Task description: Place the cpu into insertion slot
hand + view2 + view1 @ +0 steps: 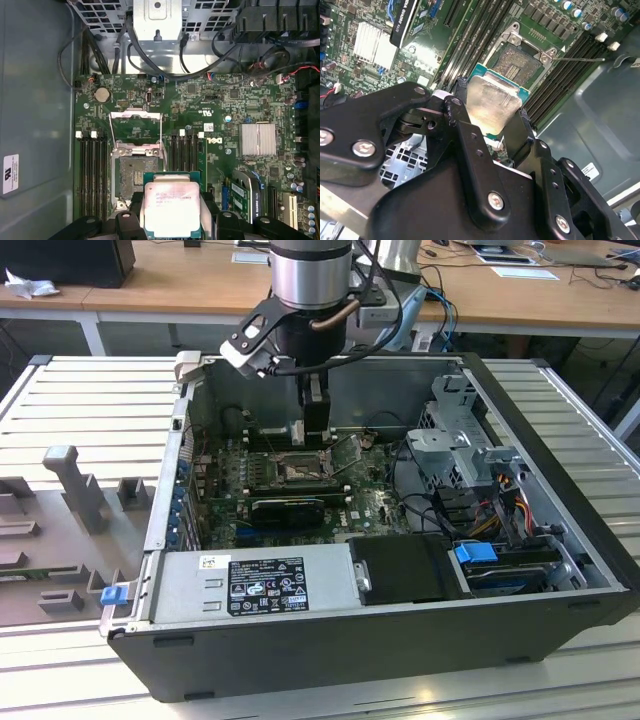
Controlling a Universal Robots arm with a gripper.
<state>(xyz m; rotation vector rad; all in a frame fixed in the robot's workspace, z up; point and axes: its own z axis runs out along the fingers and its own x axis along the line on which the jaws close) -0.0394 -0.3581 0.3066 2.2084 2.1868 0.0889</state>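
My gripper point(490, 117) is shut on the cpu point(492, 102), a silver-topped square chip on a green board, with black fingers point(457, 107) pressing on two opposite edges. In the first wrist view the cpu point(171, 207) hangs above the motherboard, just beside the insertion slot point(136, 172) and partly overlapping its corner. The slot's metal load plate point(136, 125) is flipped open and its black contact field lies bare. In the exterior view the gripper point(315, 445) reaches down into the open computer case, right over the insertion slot point(295, 468).
Long black memory slots point(92, 170) flank the socket on both sides. A grey power-supply box point(260, 580) lines the case's front wall. A metal drive cage point(460, 440) with cables stands at the exterior view's right. An expansion card point(285, 508) lies just in front of the socket.
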